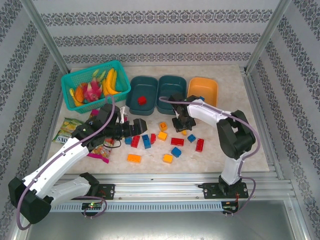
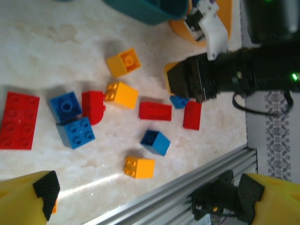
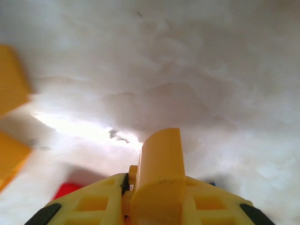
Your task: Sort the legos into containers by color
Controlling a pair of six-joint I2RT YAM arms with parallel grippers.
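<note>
From above, your right claw (image 1: 182,124) is down on the tabletop (image 1: 240,145), just in front of the orange tub (image 1: 202,91). Two teal tubs (image 1: 171,90) stand side by side to its left, and a red brick (image 1: 142,100) lies in the leftmost. The other bricks (image 1: 177,141) are scattered between the arms, short of the near rail (image 1: 165,177). You have open tabletop to the right of the right arm. Your left claw (image 1: 140,126) sits at the scatter's left edge, with snack bags (image 1: 65,131) beside its arm and the basket (image 1: 95,85) in the far left corner.

In the left wrist view, the left claw (image 2: 147,194) is released and its fingers (image 2: 40,192) are spread wide. Bricks (image 2: 154,142) lie loose ahead with gaps between them. The rail (image 2: 178,192) cuts the near corner.

In the right wrist view, the right claw (image 3: 154,211) is clenched on an orange brick (image 3: 159,159) that stands up between its fingers. Bare tabletop (image 3: 187,70) lies ahead.
</note>
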